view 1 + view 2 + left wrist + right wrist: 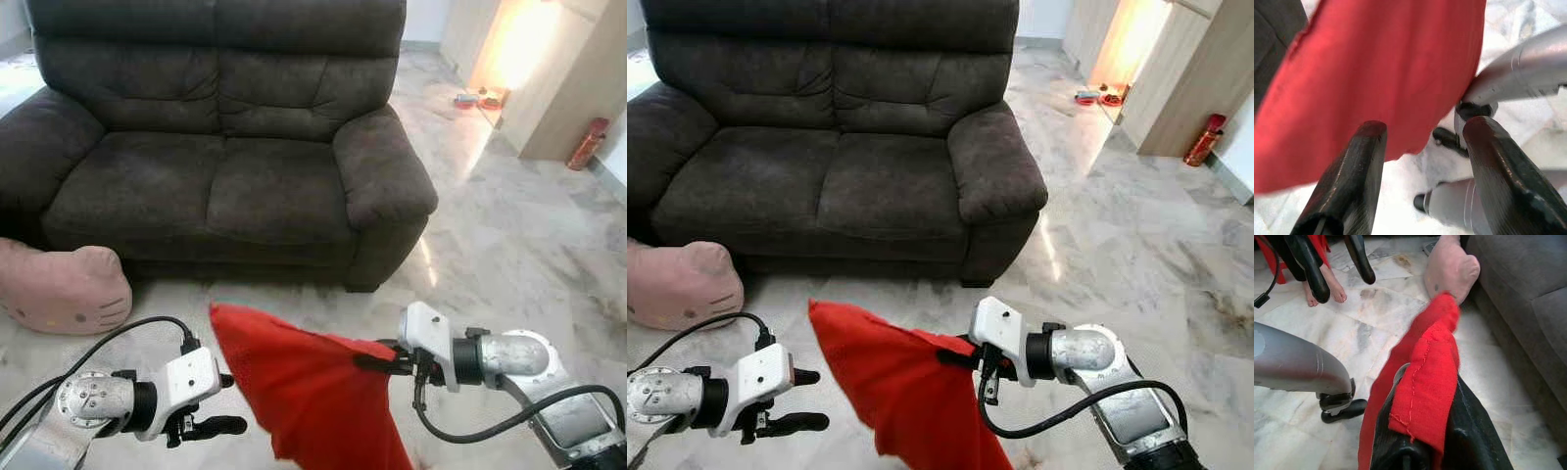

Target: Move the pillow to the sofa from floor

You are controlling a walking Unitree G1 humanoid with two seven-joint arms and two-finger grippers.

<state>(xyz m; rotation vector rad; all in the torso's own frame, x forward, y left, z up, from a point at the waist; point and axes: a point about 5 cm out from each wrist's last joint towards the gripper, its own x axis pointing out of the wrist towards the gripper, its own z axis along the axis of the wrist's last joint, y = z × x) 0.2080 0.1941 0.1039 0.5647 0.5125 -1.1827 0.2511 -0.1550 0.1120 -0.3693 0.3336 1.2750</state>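
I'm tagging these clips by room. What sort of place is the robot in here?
Most likely a home living room: a dark grey fabric two-seat sofa stands on a glossy marble-tile floor, a pink cat-face cushion lies beside it, and a person's bare feet show nearby.

The pillow (313, 401) hangs between both arms before the sofa (216, 147), a cushion (61, 289) left on the floor (509, 245).

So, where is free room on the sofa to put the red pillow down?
Both seat cushions of the sofa are bare, from armrest to armrest. The right gripper holds the red pillow above the floor in front. It is crowded low on the left, where a pink cushion lies against the sofa base.
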